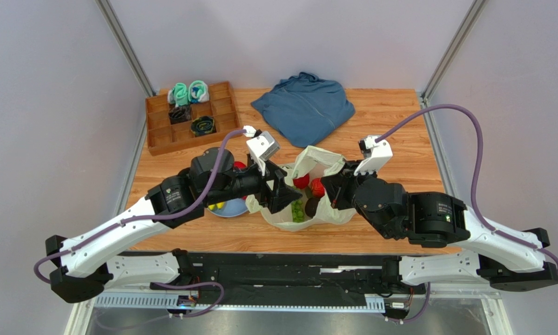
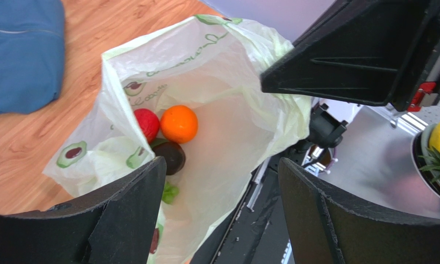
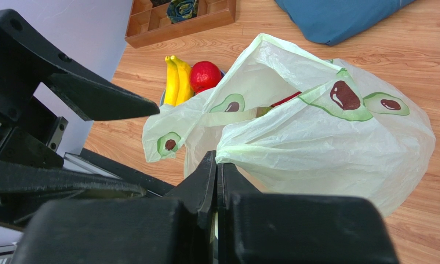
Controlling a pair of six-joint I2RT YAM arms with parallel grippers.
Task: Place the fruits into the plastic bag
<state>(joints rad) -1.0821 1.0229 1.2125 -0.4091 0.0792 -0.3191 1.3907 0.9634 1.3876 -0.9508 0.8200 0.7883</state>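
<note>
The plastic bag stands open at the table's middle, pale green with avocado prints. Inside it lie a red fruit, an orange, a dark avocado and green grapes. My left gripper hovers open and empty over the bag's mouth, at the bag's left side. My right gripper is shut on the bag's rim, holding that edge up on the right side. Two bananas and two more red fruits sit in a blue bowl left of the bag.
A wooden divided tray with rolled socks stands at the back left. A folded blue garment lies behind the bag. The bowl is close under my left arm.
</note>
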